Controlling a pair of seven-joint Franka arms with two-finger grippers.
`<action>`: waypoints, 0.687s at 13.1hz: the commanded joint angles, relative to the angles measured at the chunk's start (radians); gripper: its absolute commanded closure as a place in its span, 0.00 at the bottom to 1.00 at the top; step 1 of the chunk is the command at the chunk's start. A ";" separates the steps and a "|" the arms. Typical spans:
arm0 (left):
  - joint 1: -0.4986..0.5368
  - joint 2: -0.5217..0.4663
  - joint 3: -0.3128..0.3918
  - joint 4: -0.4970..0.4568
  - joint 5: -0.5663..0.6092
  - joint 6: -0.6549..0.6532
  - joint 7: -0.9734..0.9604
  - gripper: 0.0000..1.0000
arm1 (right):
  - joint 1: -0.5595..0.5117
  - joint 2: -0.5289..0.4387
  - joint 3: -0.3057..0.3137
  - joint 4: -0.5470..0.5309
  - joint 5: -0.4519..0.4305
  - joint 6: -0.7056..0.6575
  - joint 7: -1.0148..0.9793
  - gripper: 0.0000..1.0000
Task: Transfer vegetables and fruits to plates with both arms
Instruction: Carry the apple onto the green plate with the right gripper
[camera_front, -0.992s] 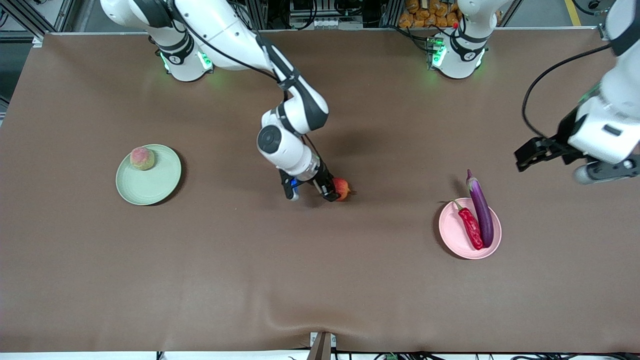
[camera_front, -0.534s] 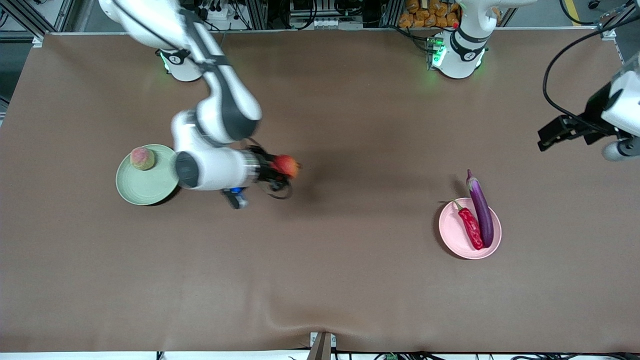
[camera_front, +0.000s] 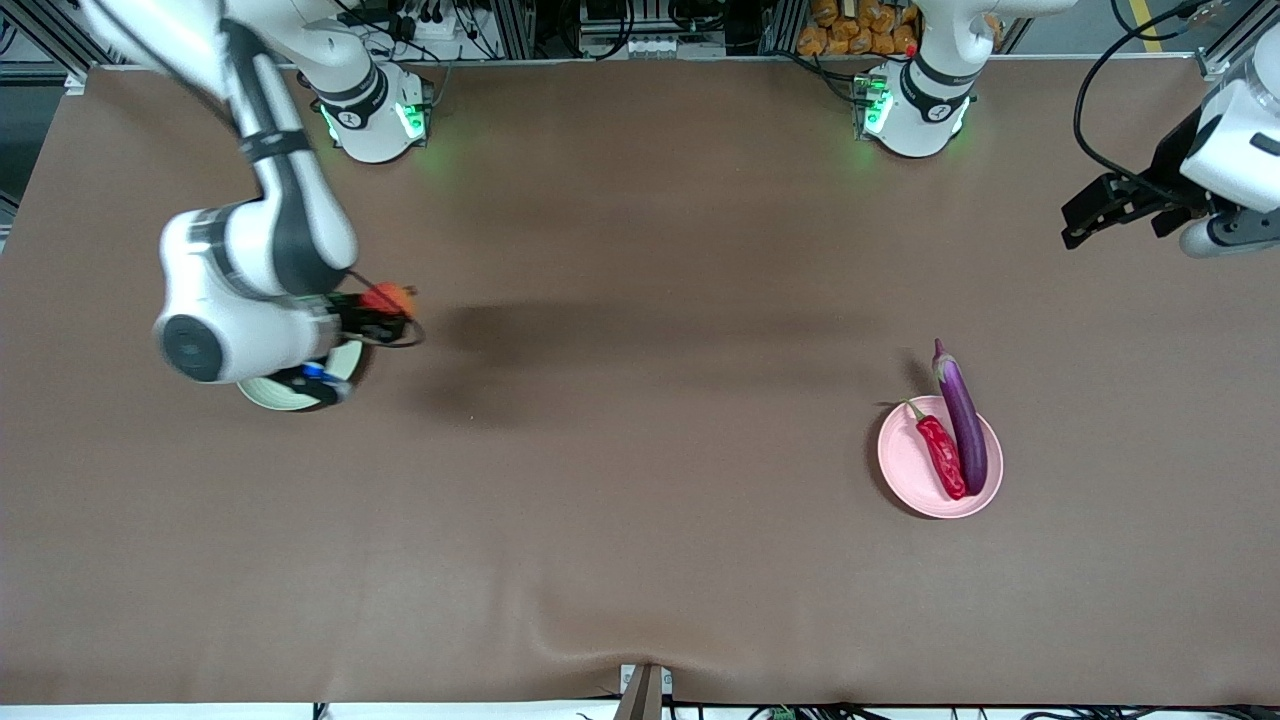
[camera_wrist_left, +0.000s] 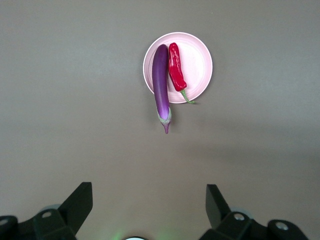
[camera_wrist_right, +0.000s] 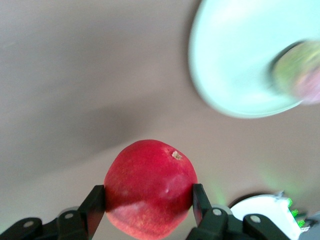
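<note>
Right jaws (camera_wrist_right: 148, 197) clamp the apple (camera_wrist_right: 150, 187) beside the green plate (camera_wrist_right: 235, 65) holding the peach (camera_wrist_right: 300, 75); left jaws (camera_wrist_left: 149, 206) wide.

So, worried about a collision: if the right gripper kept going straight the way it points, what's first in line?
Judging by the right wrist view, probably bare table beside the green plate; the right gripper clamps the apple.

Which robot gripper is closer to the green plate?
The right gripper: it holds the apple in the air just beside the green plate. The left gripper waits, open, at the left arm's end of the table.
</note>
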 joint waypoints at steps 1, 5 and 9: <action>0.003 -0.034 0.002 -0.036 -0.020 0.013 0.021 0.00 | -0.134 -0.042 0.018 -0.113 -0.021 0.087 -0.190 1.00; 0.003 -0.029 0.002 -0.036 -0.020 0.013 0.021 0.00 | -0.237 0.010 0.022 -0.122 -0.015 0.136 -0.320 1.00; 0.003 -0.025 0.001 -0.034 -0.019 0.015 0.021 0.00 | -0.242 0.041 0.022 -0.115 -0.007 0.153 -0.318 0.85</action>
